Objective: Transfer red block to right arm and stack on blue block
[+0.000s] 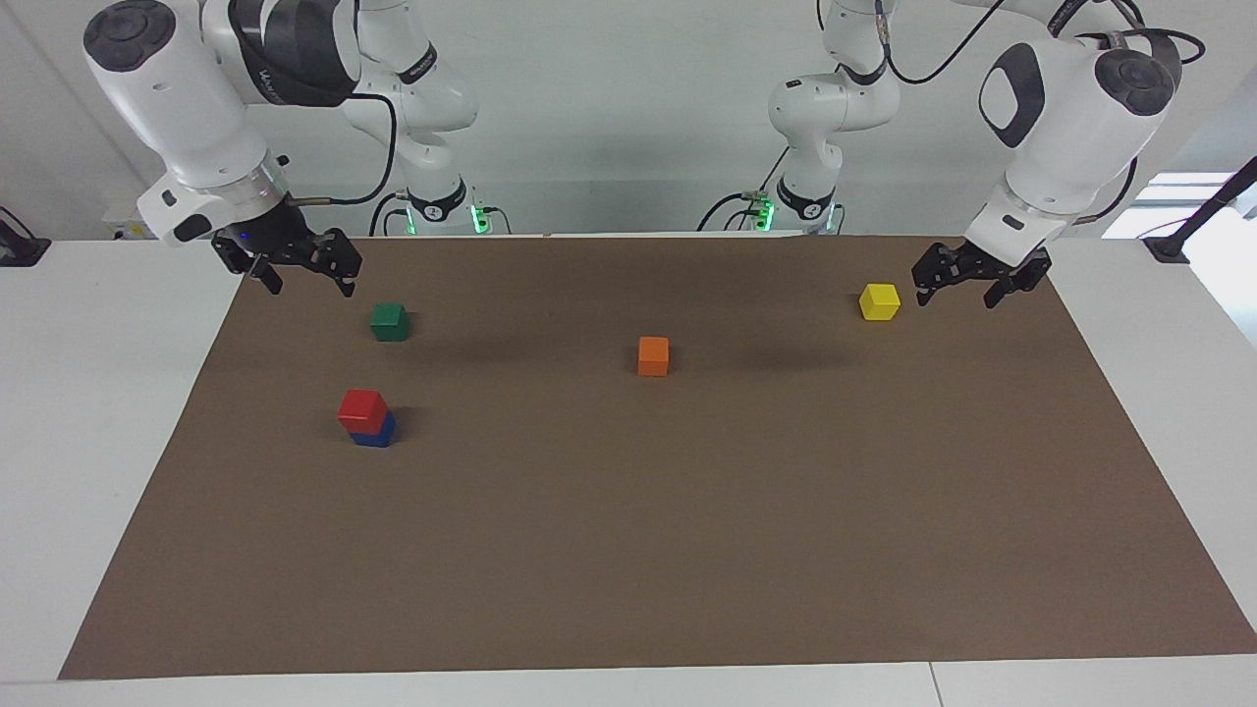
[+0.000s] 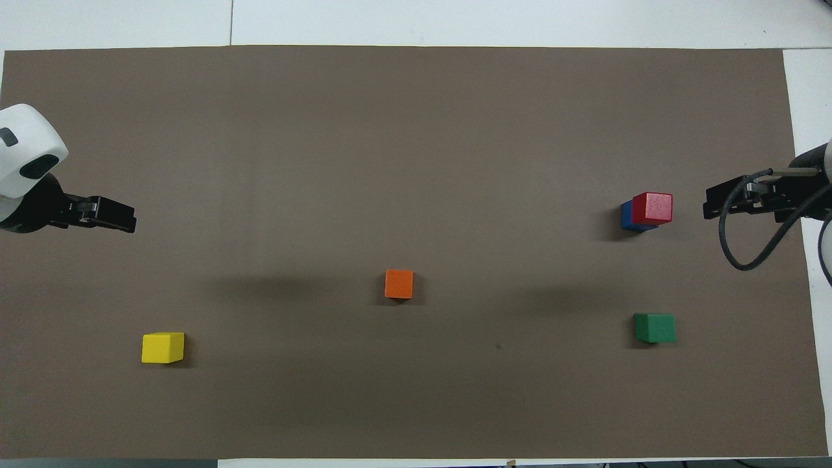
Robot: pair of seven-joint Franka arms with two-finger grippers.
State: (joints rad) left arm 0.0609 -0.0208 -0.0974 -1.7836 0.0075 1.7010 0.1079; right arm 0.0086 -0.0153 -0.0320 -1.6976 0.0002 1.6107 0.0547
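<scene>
- So from my remote seat, the small bright red cube [image 1: 362, 409] sits on top of the small deep blue cube [image 1: 376, 433], slightly offset, toward the right arm's end of the brown paper mat [image 1: 687, 550].
- I see the right arm's black two-finger gripper [image 1: 298, 263] hanging in the air over the mat's edge at that same end, fingers spread apart, holding nothing. It's well clear of the red-on-blue stack.
- My left arm's black gripper [image 1: 960, 283] hovers high above the mat, well apart from the small yellow cube [image 1: 879, 300] at the left arm's end, jaws released too, nothing in them. That arm is just waiting.
- Small green cube [image 1: 390, 321] lies on the mat nearer to the robots than the stack, not touching anything.
- Small orange cube [image 1: 653, 355] sits alone around the middle of the mat, well apart from the rest.
- From the overhead camera the red cube [image 2: 652, 208] covers most of the blue one [image 2: 626, 216], with a strip of blue showing along one side.
- White table [image 1: 88, 393] shows around the mat.
</scene>
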